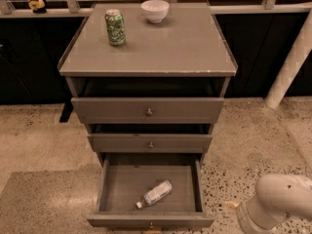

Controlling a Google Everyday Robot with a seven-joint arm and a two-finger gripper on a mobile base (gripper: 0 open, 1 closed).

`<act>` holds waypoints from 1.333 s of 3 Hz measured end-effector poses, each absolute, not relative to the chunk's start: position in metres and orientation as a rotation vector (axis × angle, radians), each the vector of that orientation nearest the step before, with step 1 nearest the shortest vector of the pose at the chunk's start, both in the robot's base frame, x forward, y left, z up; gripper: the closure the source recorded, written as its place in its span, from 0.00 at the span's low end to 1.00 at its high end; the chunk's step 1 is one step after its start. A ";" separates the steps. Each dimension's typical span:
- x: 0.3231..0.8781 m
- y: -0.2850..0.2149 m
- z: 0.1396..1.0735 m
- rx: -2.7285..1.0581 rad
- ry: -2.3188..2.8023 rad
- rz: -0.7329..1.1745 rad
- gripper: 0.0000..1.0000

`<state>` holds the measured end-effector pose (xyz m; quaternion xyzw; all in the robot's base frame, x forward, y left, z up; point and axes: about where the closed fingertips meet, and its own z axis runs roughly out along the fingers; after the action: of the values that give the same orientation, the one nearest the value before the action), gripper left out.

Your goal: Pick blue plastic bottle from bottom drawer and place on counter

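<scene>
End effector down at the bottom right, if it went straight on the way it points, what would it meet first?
Only a tan tip of the end effector shows, beside the white arm, aimed mostly down. It would probably meet the floor beside the bottom drawer first, though depth is unclear.

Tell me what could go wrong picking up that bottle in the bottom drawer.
The blue plastic bottle lies on its side, diagonal, so it may roll from a grasp. Walls of the bottom drawer leave little room. The pincer is out of view past the arm at lower right. On the counter, the green can and bowl could be knocked.
</scene>
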<state>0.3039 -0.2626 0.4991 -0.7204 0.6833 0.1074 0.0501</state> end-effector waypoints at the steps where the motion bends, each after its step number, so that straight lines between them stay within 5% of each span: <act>1: 0.302 -0.264 0.430 -2.206 2.056 0.439 0.00; 4: 0.382 -0.209 0.291 -2.161 1.934 0.706 0.00</act>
<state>0.3815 -0.2090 0.2912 -0.7218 0.6460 0.2359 0.0781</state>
